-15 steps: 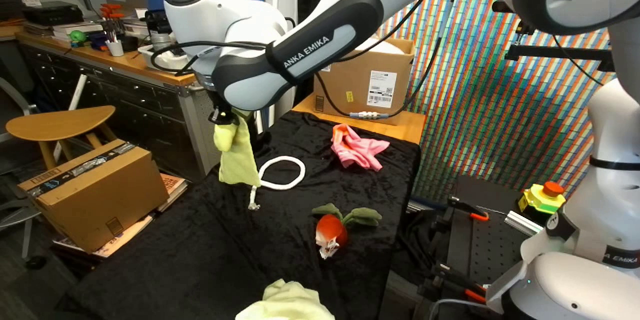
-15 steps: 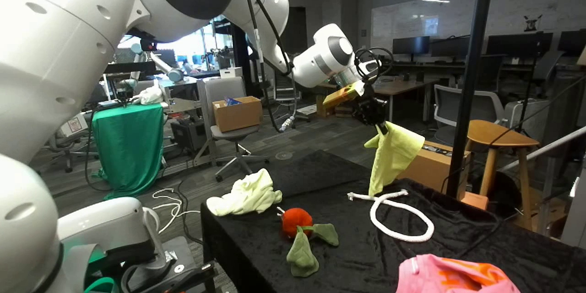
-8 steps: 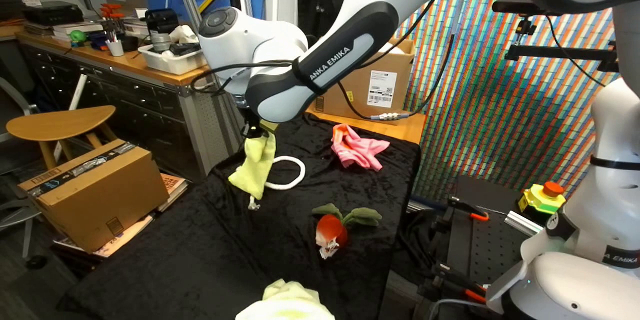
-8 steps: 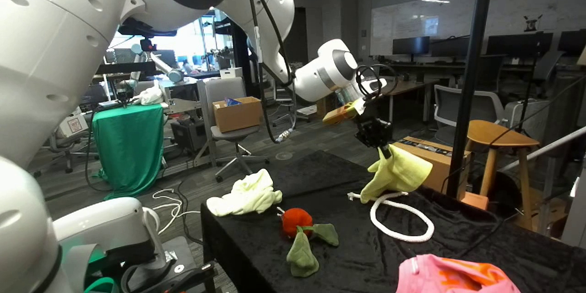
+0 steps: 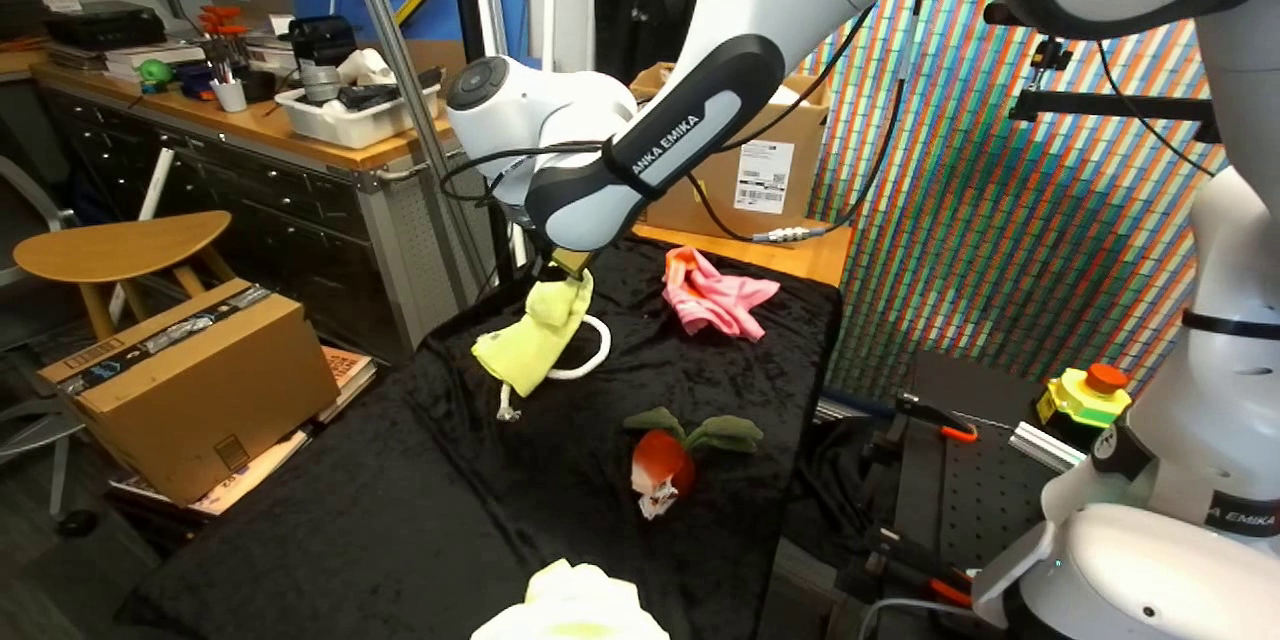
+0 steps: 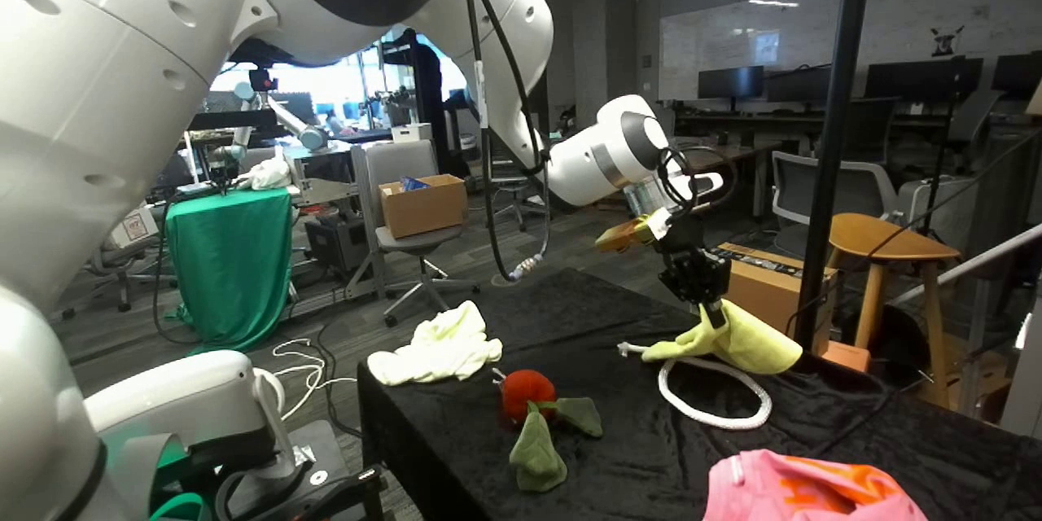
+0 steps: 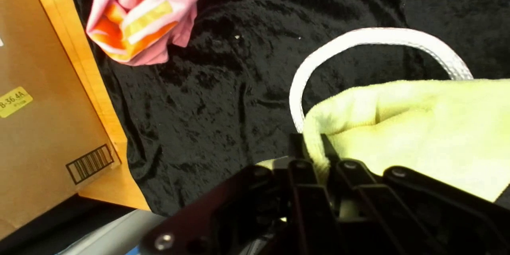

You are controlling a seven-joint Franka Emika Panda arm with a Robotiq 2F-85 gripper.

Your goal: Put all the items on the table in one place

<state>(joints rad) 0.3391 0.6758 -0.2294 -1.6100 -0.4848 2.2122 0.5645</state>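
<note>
My gripper [image 7: 312, 147] is shut on a yellow-green cloth [image 7: 418, 135] and holds a fold of it between the fingertips. In both exterior views the cloth [image 5: 540, 335] [image 6: 753, 342] hangs low over a white rope [image 5: 597, 355] [image 6: 737, 423] and hides part of it; I cannot tell if they touch. The rope loop [image 7: 382, 36] also shows in the wrist view. A pink and orange cloth [image 5: 715, 295] [image 6: 806, 492] [image 7: 159, 20] lies crumpled apart from them. A red plush with green leaves [image 5: 660, 460] [image 6: 527, 395] and a pale yellow cloth [image 5: 575, 610] [image 6: 440, 350] also lie on the black-covered table [image 5: 400, 520].
A cardboard box [image 5: 720, 170] [image 7: 48, 111] stands on a wooden surface at the table's far end. A black post [image 6: 838, 138] rises by the table edge. A taped box [image 5: 200, 390] and a wooden stool [image 5: 120, 245] stand beyond the table's side.
My gripper has lowered with the yellow-green cloth and shifted sideways, to the right in both exterior views. The cloth now sags closer to the table and rope. The other items have not moved.
</note>
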